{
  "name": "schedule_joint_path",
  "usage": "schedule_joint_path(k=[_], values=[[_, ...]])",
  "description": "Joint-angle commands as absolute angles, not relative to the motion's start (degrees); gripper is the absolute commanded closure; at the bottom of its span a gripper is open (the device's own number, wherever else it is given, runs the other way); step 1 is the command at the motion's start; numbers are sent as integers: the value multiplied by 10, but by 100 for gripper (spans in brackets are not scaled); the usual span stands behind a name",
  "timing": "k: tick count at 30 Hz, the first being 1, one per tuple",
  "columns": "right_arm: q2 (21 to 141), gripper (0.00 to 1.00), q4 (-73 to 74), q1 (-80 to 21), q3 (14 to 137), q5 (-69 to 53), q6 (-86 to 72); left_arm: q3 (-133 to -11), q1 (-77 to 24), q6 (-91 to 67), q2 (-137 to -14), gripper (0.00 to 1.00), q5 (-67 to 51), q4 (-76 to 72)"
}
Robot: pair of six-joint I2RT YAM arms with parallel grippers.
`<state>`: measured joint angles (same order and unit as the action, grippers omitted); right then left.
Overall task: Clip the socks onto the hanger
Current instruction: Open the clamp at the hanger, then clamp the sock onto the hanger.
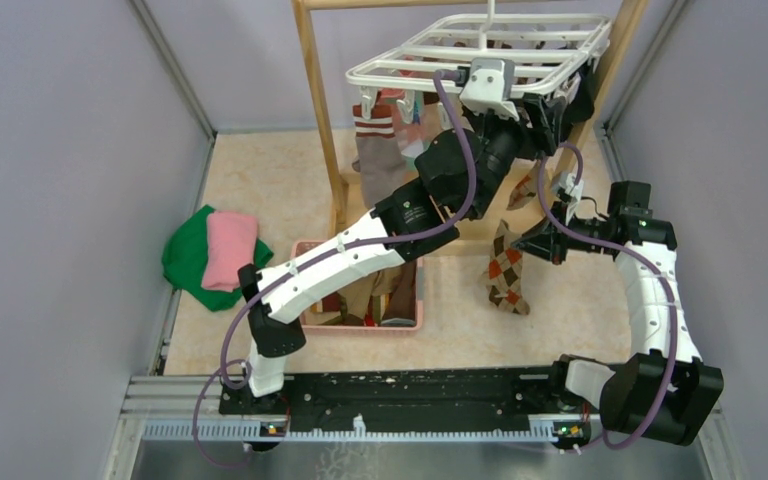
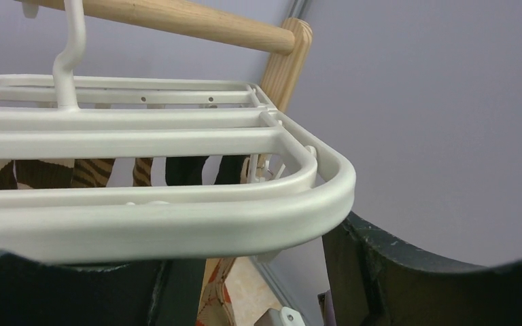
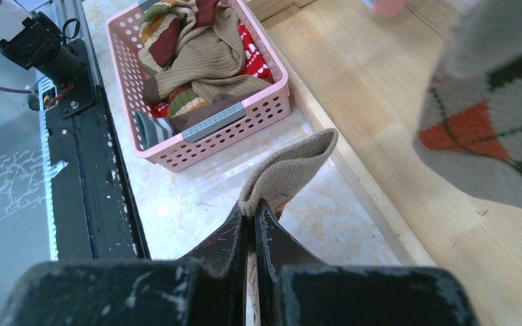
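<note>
Left wrist cam: hanger (image 2: 177,227) fills the frame. Its rounded corner rim runs across the middle, w/ the wooden stand (image 2: 197,24) bar behind it at top. My left gripper (image 2: 258,265) sits along the bottom edge, jaws well apart. One finger (image 2: 61,285) is lower left under the rim, the other lower right beside the corner. Nothing is clamped btwn them, and I can't tell if either pad touches the rim. Thru the grid I see a striped sock (image 2: 88,171) and a black sock (image 2: 187,170) hanging under the far side.

Top ext cam: hanger is at top centre-right, hung from the stand, and the left arm reaches up to its right end. Right gripper (image 1: 548,245) is centre-right of frame, below the hanger, w/ the argyle sock (image 1: 505,272) dangling from it.

Right wrist cam: jaws are fully closed, pinching that sock just below its tan ribbed cuff (image 3: 289,166), which pokes up past the tips. Pink basket (image 3: 211,139) at upper left of frame holds more socks (image 3: 204,61), bundled. A second argyle sock (image 3: 489,122) is blurred at upper right, close to the lens. Green & pink cloths (image 1: 210,255) lie at left of the top view, apart from the basket.
</note>
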<state>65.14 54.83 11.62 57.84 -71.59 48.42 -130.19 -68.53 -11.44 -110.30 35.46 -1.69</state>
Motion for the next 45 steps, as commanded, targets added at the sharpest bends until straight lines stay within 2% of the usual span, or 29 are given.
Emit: schedule_joint_path(k=[1,11,17,24,28,33,38,45], values=[[648,100,552,107,601,-724,497,-1305,-677,-112,-1102,37,357,-60],[649,100,563,107,601,-729,512,-1283,-674,-115,-1090,59,347,-76],[652,100,665,107,626,-796,620,-1266,-672,-114,-1081,70,347,-83],[666,100,748,107,691,-846,669,-1255,-664,-125,-1071,96,335,-83],[669,100,724,118,736,-863,610,-1237,-657,-134,-1061,100,329,-90],[678,100,622,205,782,-949,433,-1234,-651,-147,-1057,100,318,-88],[682,100,595,208,826,-949,397,-1224,-648,-155,-1049,100,305,-89],[680,100,472,198,866,-937,288,-1192,-640,-171,-1030,100,289,-101]])
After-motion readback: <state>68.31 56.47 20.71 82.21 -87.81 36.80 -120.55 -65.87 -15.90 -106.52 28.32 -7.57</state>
